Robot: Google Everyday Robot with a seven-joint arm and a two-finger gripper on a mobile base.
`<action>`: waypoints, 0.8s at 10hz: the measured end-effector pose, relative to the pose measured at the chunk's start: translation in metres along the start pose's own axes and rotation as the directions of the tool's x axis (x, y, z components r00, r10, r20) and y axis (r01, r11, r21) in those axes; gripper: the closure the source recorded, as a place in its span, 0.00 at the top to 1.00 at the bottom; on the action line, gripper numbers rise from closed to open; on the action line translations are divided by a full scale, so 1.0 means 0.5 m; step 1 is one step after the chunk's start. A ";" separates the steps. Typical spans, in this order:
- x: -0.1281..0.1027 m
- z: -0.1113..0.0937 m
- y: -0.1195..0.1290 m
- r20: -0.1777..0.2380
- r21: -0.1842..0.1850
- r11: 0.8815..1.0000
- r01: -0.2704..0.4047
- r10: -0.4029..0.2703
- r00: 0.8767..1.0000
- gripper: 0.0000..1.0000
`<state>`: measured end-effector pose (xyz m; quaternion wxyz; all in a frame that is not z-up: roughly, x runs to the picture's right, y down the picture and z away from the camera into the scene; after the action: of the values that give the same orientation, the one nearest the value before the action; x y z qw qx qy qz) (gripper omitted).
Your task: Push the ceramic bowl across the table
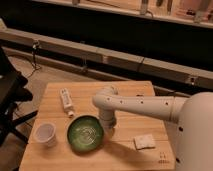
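The ceramic bowl (85,133) is being shown sitting upright on the table (135,97), in the near-left part of the top, roughly 7 o'clock from the middle. It's the glossy dark-green one, with pale swirl marks being picked up inside by the light.

The gripper (110,128) is being held low at the bowl's 3 o'clock side, right by the rim. Actual contact can't be confirmed, since the end of the arm is being swallowed by shadow there. Whether it's spread or closed can't be made out either, so that's being left as unknown. The white arm (145,104) is being stretched in from the 3 o'clock side of the view across the middle of the table, with the wrist being pointed straight down.

Other bits on the wood:
- a small whitish cup (44,134) is being seen upright at the bowl's 9 o'clock, near it but apart
- a white bottle (66,102) is lying on its side at about 11 o'clock from the bowl, not touching it
- a small flat white pad (144,142) is lying at the bowl's 4 o'clock, beyond the gripper and well apart from the bowl

A small mark (163,161) is being shown at the table's 5 o'clock corner, and a dark chair (10,95) is parked off the 9 o'clock edge
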<state>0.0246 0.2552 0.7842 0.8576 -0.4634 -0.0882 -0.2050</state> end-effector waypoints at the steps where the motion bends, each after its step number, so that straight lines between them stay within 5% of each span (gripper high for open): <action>1: -0.002 -0.001 -0.002 0.001 -0.001 1.000 0.003 -0.003 1.000 0.08; 8: -0.024 -0.007 -0.021 0.007 -0.003 1.000 0.031 -0.031 0.999 0.08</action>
<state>0.0090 0.2504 0.7860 0.8533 -0.4639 -0.0984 -0.2169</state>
